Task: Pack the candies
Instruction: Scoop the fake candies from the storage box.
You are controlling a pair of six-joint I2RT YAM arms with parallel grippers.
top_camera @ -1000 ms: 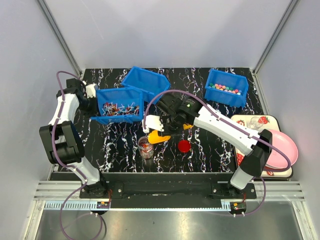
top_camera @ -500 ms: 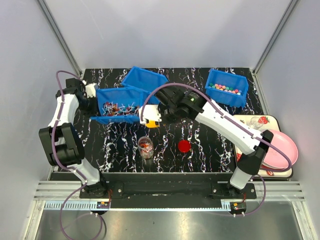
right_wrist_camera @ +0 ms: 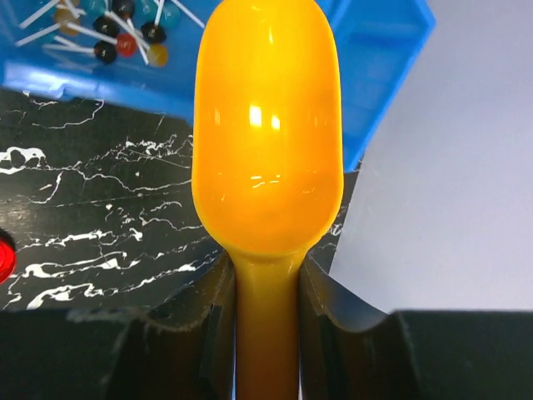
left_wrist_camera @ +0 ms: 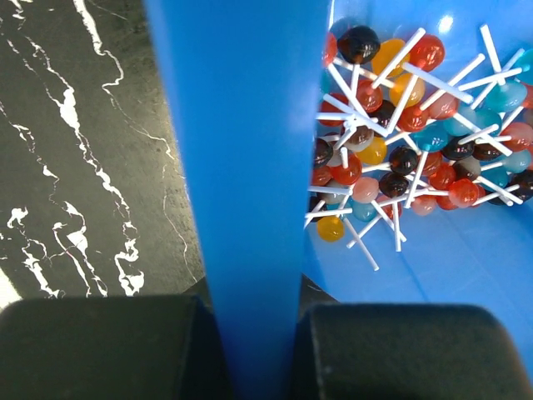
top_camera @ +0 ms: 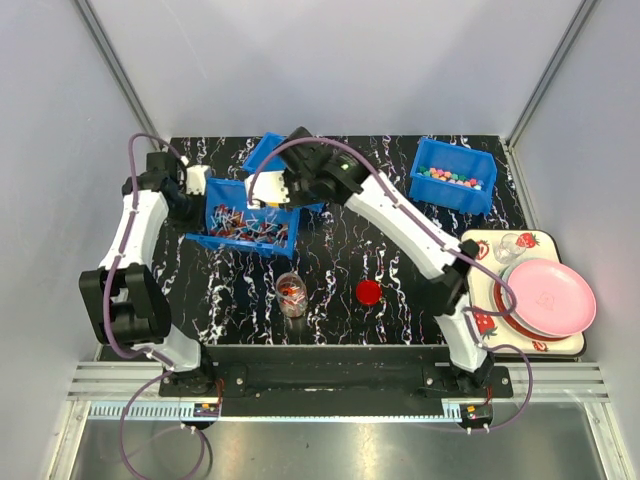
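The candies I see are lollipops (left_wrist_camera: 400, 150) heaped in a blue bin (top_camera: 222, 240), small pastel balls (top_camera: 450, 178) in the back-right bin, and a few pieces in a clear jar (top_camera: 291, 293). My left gripper (left_wrist_camera: 254, 333) is shut on the lollipop bin's left wall (left_wrist_camera: 241, 167); from above the left gripper (top_camera: 197, 190) sits at the bin's left side. My right gripper (right_wrist_camera: 266, 308) is shut on the handle of a yellow scoop (right_wrist_camera: 266, 142), whose bowl is empty. The right gripper (top_camera: 268, 192) hovers over that bin's far right edge.
A red lid (top_camera: 369, 291) lies right of the jar. A second blue bin (top_camera: 270, 150) stands behind the lollipop bin. A tray (top_camera: 480, 240) with a pink plate (top_camera: 548, 297) sits at the right edge. Grey walls close in the black marbled table (top_camera: 340, 260).
My right arm has swung the scoop from beside the jar back and left to the lollipop bin. The left gripper has shifted slightly right, and the bin has turned with it.
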